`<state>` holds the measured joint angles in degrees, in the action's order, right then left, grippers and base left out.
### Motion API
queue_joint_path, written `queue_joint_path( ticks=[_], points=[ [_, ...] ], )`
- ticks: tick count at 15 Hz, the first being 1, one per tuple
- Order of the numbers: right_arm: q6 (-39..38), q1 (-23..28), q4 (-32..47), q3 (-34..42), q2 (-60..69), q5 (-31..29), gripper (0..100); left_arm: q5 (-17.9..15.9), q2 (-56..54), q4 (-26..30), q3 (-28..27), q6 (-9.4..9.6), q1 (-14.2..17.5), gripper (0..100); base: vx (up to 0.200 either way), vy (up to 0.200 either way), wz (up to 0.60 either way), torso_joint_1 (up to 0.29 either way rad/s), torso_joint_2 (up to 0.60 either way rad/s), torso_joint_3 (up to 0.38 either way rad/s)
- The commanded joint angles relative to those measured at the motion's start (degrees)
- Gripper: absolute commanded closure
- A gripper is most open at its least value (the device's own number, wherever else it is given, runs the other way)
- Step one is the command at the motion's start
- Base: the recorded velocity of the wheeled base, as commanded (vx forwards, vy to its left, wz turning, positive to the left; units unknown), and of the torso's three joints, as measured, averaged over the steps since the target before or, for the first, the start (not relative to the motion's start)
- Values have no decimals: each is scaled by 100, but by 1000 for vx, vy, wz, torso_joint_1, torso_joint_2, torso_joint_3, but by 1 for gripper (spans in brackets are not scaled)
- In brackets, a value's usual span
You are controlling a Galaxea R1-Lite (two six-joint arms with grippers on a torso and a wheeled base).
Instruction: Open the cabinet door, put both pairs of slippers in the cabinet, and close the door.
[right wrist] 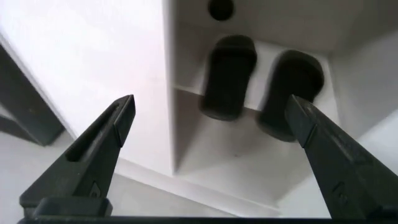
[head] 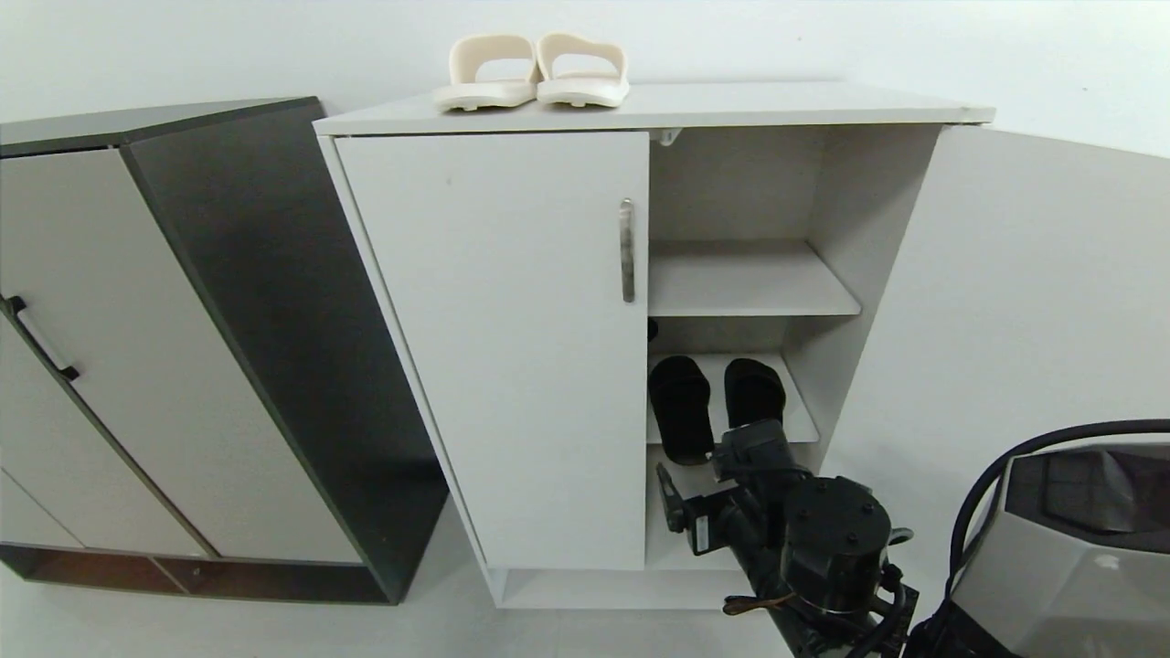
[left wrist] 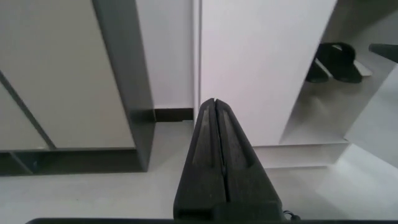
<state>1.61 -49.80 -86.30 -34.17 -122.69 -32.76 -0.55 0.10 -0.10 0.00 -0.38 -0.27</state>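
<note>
The white cabinet (head: 731, 105) is standing with its left door (head: 494, 366) shut, a metal handle (head: 627, 249) running upright along the door's inner edge. The right half is lying open, showing its shelves.

The black slippers (head: 681, 407) are sitting side by side on the middle shelf (head: 800, 416) inside the open half, just beside the door's edge. The one nearer the door is sticking out over the shelf's front edge. The beige slippers (head: 535, 73) are resting together on the cabinet's top, above the shut door.

The right end effector (right wrist: 211, 102) is hanging in front of the open half, low, with its fingers spread wide and gripping nothing; the black slippers are showing between them, farther in. The left end effector (left wrist: 214, 106) is pointing toward the foot of the cabinet, its fingers pressed flat together and holding nothing.

A dark cabinet (head: 274, 320) is standing just beside the white one, on the robot's left.
</note>
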Motion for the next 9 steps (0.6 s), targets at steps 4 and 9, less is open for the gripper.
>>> queue_joint_path(
  ticks=[4,9],
  points=[
    [6,-4,-10,33,-27,-3,0,2,-1,1,0,3,9,100,0,200,0,0,2,1],
    [6,-4,-19,33,-27,-3,0,2,-1,1,0,29,0,100,0,200,0,0,2,2]
  ],
)
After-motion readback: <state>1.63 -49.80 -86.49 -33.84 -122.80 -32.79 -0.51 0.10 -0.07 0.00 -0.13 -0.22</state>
